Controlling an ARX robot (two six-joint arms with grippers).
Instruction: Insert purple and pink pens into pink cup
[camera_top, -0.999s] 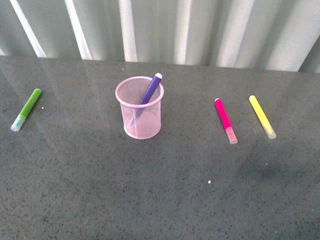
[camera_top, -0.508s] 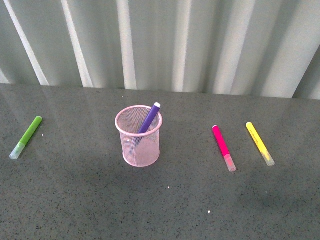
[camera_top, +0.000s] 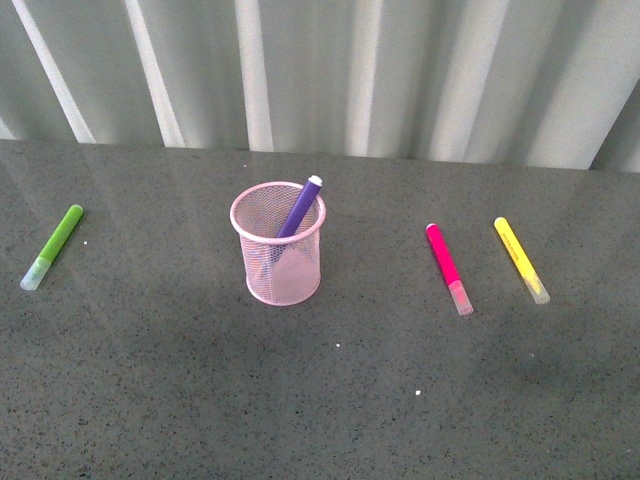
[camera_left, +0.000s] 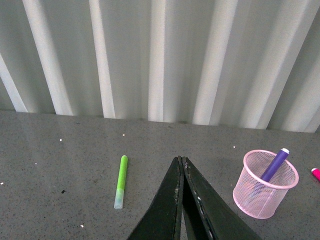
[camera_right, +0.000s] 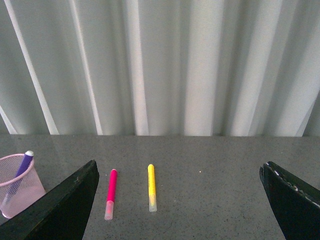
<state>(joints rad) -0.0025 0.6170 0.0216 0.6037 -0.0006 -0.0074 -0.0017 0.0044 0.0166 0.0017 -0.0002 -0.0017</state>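
— While the purple pen (camera_top: 298, 208) stands slanted inside the pink cup (camera_top: 290, 275), where do we find the pink pen (camera_top: 447, 265)?

— We find it flat on the bench (camera_top: 330, 400), to the right of the cup and well apart from it. Its clear cap points to the near side and its magenta end to the far side.

— And how does the purple one sit?

— Its white tip rises above the rolled rim and leans on the cup's far right edge. Through the mesh we can follow the barrel down towards the cup's bottom. The cup itself stands upright, a little left of the bench's middle.

— What lies around them?

— Near the pink pen, on its right, we see a yellow marker (camera_top: 521, 258), roughly parallel to it, cap also to the near side. Far off to the left lies a green marker (camera_top: 53, 245), apart from everything else. A pale ribbed wall (camera_top: 400, 70) rises behind the bench.

— And the claws?

— From the front we see neither. In its wrist view the left claw (camera_left: 180, 160) has its two dark fingers pressed together with nothing between them. The right claw (camera_right: 179, 167) is spread wide and empty, and its wrist view shows the pink pen and the yellow marker on the bench beyond it.
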